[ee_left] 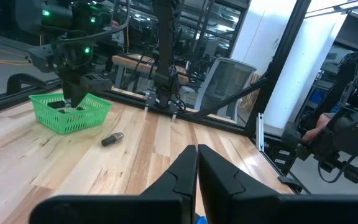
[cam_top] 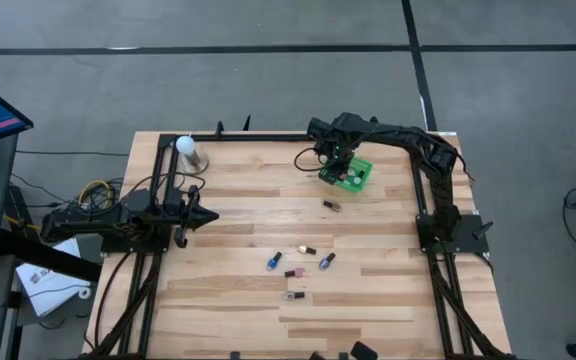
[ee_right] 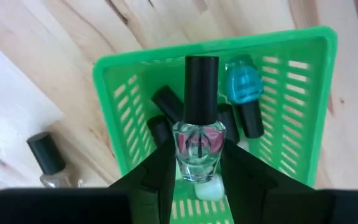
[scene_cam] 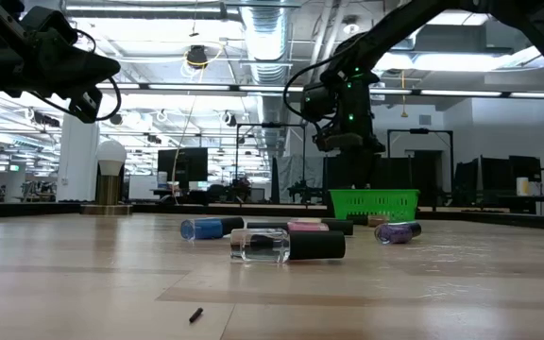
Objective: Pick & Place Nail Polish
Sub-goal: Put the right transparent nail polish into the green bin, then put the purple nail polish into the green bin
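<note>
Clear bottle (ee_right: 197, 146) between right fingers (ee_right: 161, 171) over green basket (ee_right: 303, 106) rim.

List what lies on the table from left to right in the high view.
White stand → left gripper → blue bottle → purple bottle → green basket, with the right gripper over it holding a clear bottle.
</note>
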